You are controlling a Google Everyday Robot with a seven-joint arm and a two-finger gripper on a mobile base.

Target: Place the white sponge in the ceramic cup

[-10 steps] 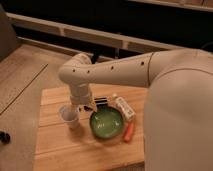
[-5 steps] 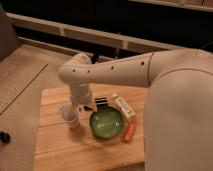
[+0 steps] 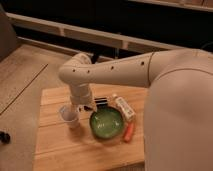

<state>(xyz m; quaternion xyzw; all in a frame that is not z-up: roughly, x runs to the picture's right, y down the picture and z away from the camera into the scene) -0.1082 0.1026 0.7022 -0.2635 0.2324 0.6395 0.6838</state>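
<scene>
The white sponge [image 3: 123, 106] lies on the wooden table [image 3: 75, 150], just behind and to the right of the green bowl [image 3: 107, 123]. The pale ceramic cup [image 3: 69, 115] stands upright left of the bowl. My gripper [image 3: 88, 105] hangs below the bent arm, well above the table between the cup and the bowl. The arm hides most of it. The sponge is about a bowl's width to the gripper's right and nothing touches it.
A black cylinder [image 3: 101, 101] lies behind the bowl, next to the gripper. An orange carrot-like piece [image 3: 129, 131] lies at the bowl's right edge. My large white arm [image 3: 165, 85] covers the table's right side. The floor is to the left.
</scene>
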